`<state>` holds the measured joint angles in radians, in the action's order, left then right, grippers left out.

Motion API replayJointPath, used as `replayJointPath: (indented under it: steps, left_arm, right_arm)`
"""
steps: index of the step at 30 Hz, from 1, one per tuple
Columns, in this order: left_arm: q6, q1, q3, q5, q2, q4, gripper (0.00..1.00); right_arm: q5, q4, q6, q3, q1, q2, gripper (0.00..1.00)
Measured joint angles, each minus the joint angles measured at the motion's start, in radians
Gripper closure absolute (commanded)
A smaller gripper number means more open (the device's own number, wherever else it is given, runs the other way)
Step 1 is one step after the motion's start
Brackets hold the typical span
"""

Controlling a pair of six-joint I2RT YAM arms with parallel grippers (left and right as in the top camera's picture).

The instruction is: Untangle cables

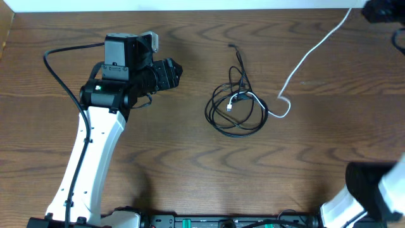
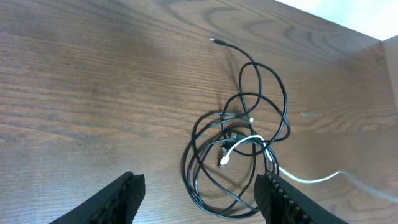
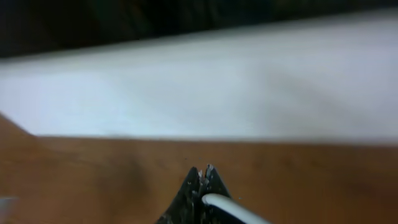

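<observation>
Two end effectors are in play, and the risk sits with the right end effector (image 3: 202,179). It is clamped shut on the white cable (image 1: 314,49) at the far right corner of the desk (image 1: 158,158), and that cord runs in a long line back to the knot. A pull from there would likely drag the whole bundle across the wood, or cinch the black loops tighter around the white plug end, because nothing pins the black cable (image 1: 237,123). The thin cord could also slip out of the closed fingertips.

The left end effector (image 2: 200,180) hangs open and empty just short of the tangle, touching neither cord. If it comes down carelessly, it may catch both cords at once.

The black cable lies mid-desk in several overlapping loops, with one plug end pointing toward the far edge. The white cable's plug lies inside those loops, and the cord makes a small curl just right of them.
</observation>
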<state>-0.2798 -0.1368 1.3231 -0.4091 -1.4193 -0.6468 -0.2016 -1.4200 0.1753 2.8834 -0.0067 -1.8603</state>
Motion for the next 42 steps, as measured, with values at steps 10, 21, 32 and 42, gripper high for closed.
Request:
replayJointPath:
  steps: [10,21,32,42]
  left_arm:
    - [0.000,0.000,0.000,0.006,0.000,0.000,0.38]
    - [0.000,0.000,0.000,0.024,0.000,0.000,0.37]
    - [0.000,0.000,0.000,0.024,0.000,0.000,0.37]
    - [0.000,0.000,0.000,0.024,0.000,0.000,0.38]
  right_arm:
    - [0.197,-0.259,-0.001,-0.013,-0.102,-0.231,0.99]
    - [0.267,-0.271,0.001,-0.080,-0.317,-0.457,0.87]
    - [0.245,-0.270,-0.039,-0.085,-0.493,-0.584,0.09]
    - [-0.065,-0.275,-0.243,-0.086,-0.457,-0.570,0.07]
